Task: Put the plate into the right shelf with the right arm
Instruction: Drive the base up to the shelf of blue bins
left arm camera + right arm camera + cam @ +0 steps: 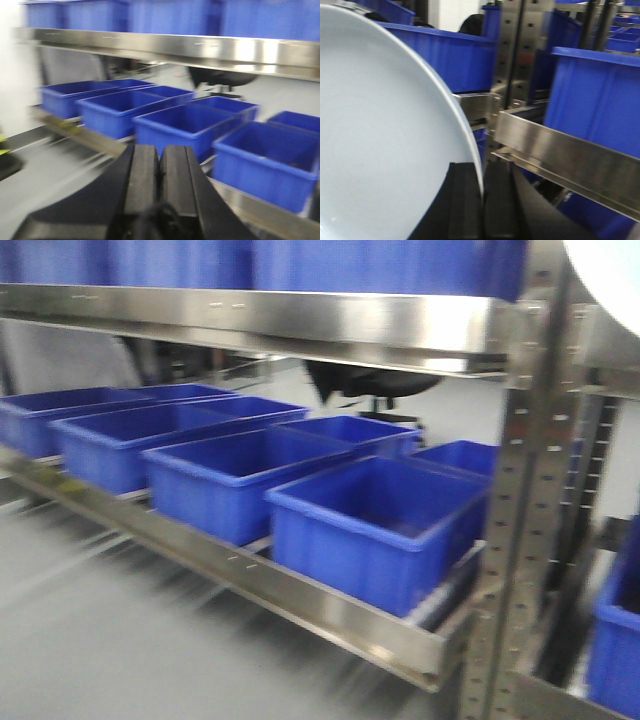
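1. Right gripper (482, 200): clenched on the near rim of the plate (380, 125). The grip is at the edge only, probably so the broad face stays free for setting down.
2. Plate: off the shelf, carried high and edge-on. The front view shows only a white sliver at the top right.
3. Left gripper (159, 175): fingers pressed together with nothing between them. It is held low before the left bins, likely to stay clear of the right arm's job.
4. Right shelf (570, 155): the steel rail sits just beyond the plate's rim, not touching it. The perforated upright (530, 490) stands behind.
5. Blue bins (380, 525): a row on the lower tier, farther off, with open tops and no plate inside.
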You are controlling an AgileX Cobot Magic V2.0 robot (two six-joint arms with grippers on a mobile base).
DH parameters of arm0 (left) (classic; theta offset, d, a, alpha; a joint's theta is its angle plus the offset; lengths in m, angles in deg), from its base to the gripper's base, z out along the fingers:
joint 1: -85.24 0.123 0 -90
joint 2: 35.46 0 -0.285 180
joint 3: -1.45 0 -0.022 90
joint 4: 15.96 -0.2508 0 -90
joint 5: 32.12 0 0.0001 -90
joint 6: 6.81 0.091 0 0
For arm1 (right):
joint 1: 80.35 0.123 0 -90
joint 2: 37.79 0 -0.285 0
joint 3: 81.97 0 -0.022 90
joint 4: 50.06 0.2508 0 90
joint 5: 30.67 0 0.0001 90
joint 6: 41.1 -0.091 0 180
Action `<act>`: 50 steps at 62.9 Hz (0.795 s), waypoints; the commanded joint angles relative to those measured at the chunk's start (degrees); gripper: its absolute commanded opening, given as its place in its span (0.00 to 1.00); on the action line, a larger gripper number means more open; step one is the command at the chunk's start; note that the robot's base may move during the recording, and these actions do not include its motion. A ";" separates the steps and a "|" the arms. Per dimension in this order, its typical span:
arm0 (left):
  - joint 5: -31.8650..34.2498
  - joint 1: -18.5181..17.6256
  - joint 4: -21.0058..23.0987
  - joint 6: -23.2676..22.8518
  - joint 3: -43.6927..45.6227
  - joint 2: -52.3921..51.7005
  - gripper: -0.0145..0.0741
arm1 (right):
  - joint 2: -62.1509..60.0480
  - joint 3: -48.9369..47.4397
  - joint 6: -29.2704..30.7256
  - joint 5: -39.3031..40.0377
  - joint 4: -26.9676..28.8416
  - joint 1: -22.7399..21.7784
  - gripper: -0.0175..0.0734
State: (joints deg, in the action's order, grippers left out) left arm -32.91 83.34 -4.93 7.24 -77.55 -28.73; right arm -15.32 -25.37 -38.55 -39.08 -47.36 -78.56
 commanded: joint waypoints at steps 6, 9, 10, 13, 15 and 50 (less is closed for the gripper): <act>5.06 -0.34 0.34 -0.05 -0.56 -0.21 0.11 | 0.44 -1.66 0.15 5.40 -0.30 -0.26 0.25; 5.06 -0.34 0.34 -0.05 -0.56 -0.21 0.11 | 0.44 -1.66 0.15 5.40 -0.30 -0.26 0.25; 5.06 -0.34 0.34 -0.05 -0.56 -0.21 0.11 | 0.44 -1.66 0.15 5.40 -0.30 -0.26 0.25; 5.06 -0.34 0.34 -0.05 -0.56 -0.21 0.11 | 0.44 -1.66 0.15 5.40 -0.30 -0.26 0.25; 5.06 -0.34 0.34 -0.05 -0.56 -0.21 0.11 | 0.44 -1.66 0.15 5.40 -0.30 -0.26 0.25; 5.06 -0.34 0.34 -0.05 -0.56 -0.21 0.11 | 0.44 -1.66 0.15 5.40 -0.30 -0.26 0.25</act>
State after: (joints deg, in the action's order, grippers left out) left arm -32.91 83.34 -4.93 7.24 -77.55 -28.73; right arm -15.32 -25.37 -38.55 -39.08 -47.36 -78.56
